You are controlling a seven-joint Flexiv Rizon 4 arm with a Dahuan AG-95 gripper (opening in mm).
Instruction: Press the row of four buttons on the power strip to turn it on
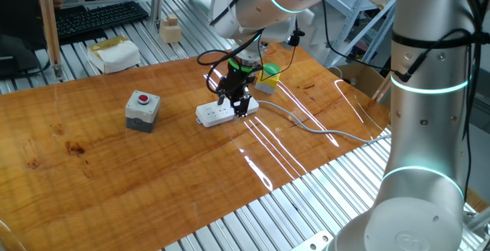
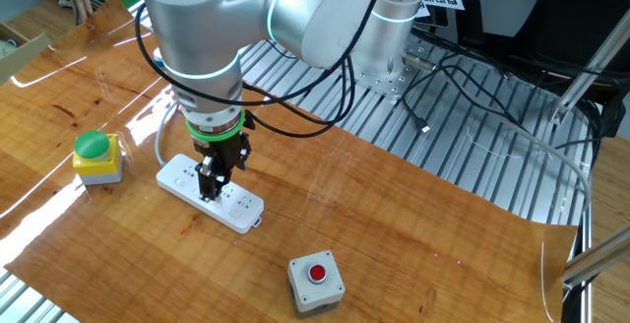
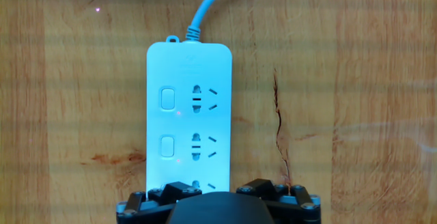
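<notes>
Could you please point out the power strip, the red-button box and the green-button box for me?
power strip [image 3: 190, 108]: hand view, white top face.
red-button box [image 2: 316, 284]: the other fixed view, grey top.
green-button box [image 2: 95, 156]: the other fixed view, yellow body.

The power strip [image 2: 210, 193] lies flat on the table [image 2: 413, 205], between two button boxes. One box [image 2: 96, 157] stands beyond its cable [image 1: 321, 132] end; the other box [image 2: 316, 283] stands well apart off the opposite end. The gripper [image 2: 210, 190] is directly above the strip's middle.
</notes>
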